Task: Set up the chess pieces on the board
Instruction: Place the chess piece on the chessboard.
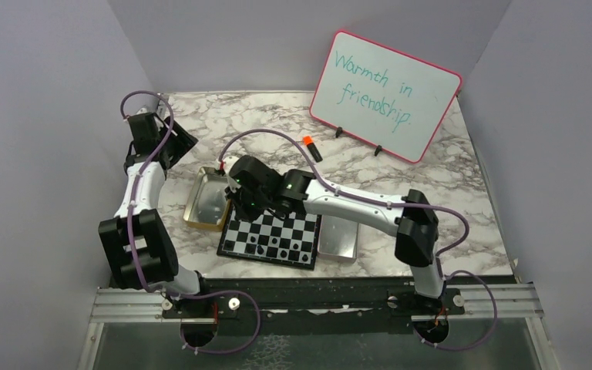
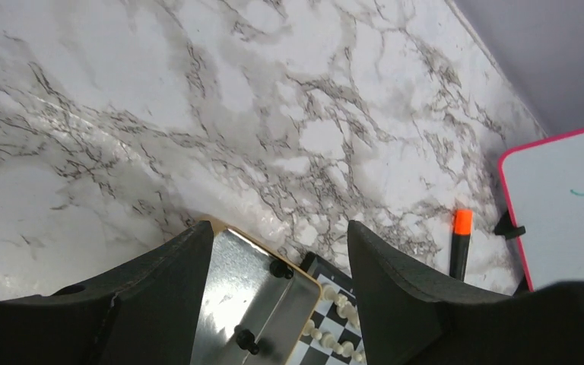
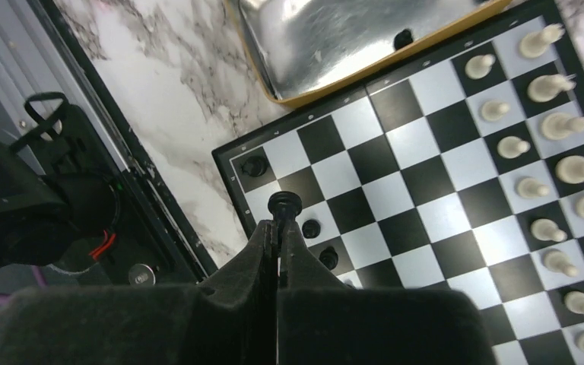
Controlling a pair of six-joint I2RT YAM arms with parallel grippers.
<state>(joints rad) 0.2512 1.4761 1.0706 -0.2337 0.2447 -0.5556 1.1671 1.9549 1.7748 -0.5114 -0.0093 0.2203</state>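
Marble table (image 1: pixel 447 185), whiteboard (image 1: pixel 385 94) propped at its back. Board (image 1: pixel 271 237) lies flat at centre, with the gold tray (image 1: pixel 200 210) just beside its far left and the silver tray (image 1: pixel 339 247) at its right edge. Left claw (image 2: pixel 280 228) is spread and empty above the gold tray's end. Right claw (image 3: pixel 277 226) is pressed together, pinching a black piece (image 3: pixel 284 202) over the board near one corner. White pieces (image 3: pixel 536 228) stand in two rows on the board. Loose black pieces (image 2: pixel 279 268) lie in the gold tray.
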